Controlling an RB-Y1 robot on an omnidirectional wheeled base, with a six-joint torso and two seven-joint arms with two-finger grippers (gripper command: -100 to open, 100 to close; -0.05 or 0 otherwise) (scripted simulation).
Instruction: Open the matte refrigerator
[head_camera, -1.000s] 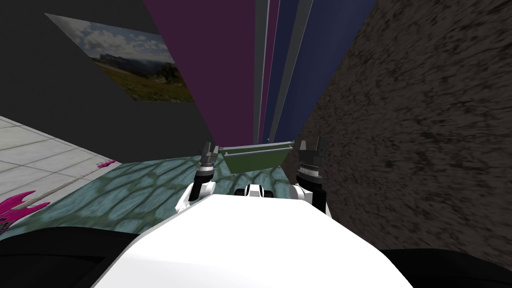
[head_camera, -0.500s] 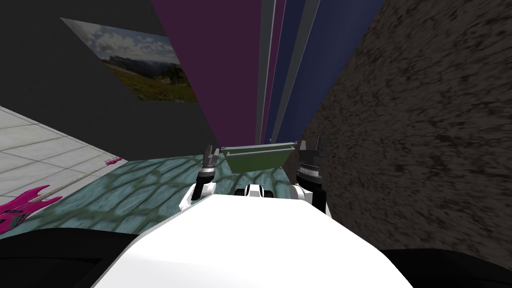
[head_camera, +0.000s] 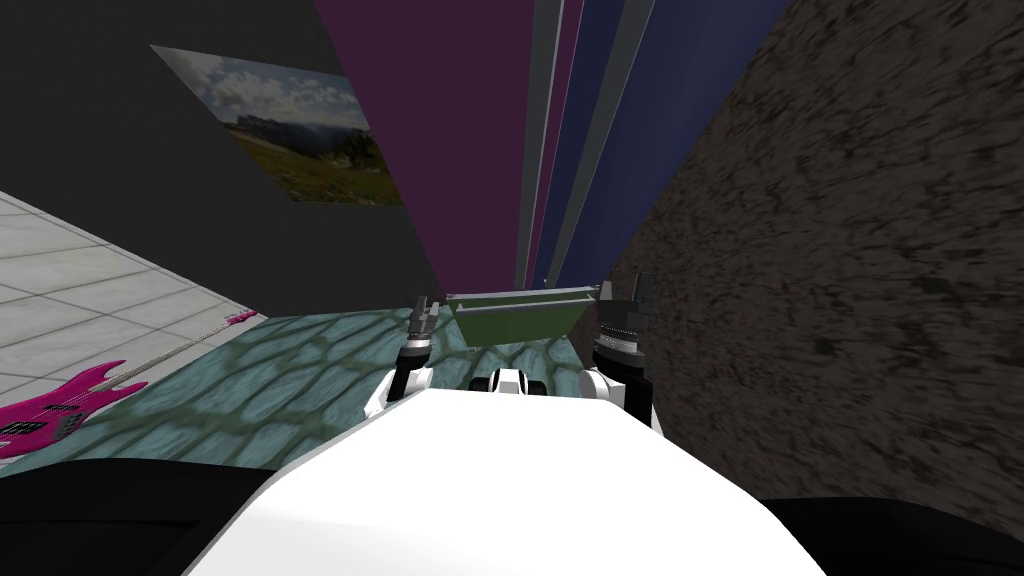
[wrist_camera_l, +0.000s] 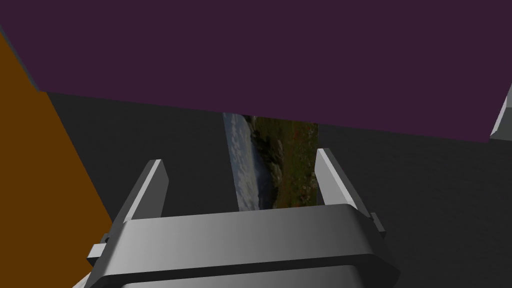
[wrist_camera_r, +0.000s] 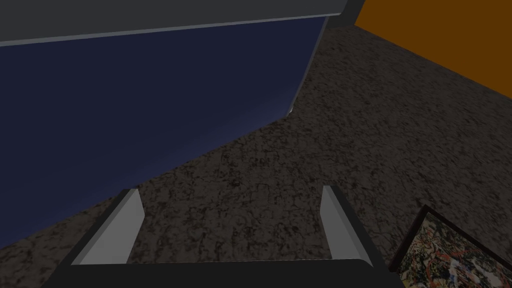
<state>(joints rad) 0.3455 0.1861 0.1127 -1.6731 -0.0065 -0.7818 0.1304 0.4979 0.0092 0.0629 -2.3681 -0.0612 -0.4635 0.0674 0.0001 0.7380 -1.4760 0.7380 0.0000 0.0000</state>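
Refrigerator (head_camera: 545, 120), a tall unit of purple and navy panels with grey strips between, rises through the upper middle of the head view, straight beyond both my hands and apart from them. My left gripper (head_camera: 424, 315) sits centre-left below the purple panel (wrist_camera_l: 260, 50), fingers spread wide on nothing; my right gripper (head_camera: 625, 290) sits centre-right under the navy panel (wrist_camera_r: 125, 100), beside the rough dark wall (head_camera: 850, 250), equally wide and empty, with the refrigerator's green panel (head_camera: 515, 318) low between the two.
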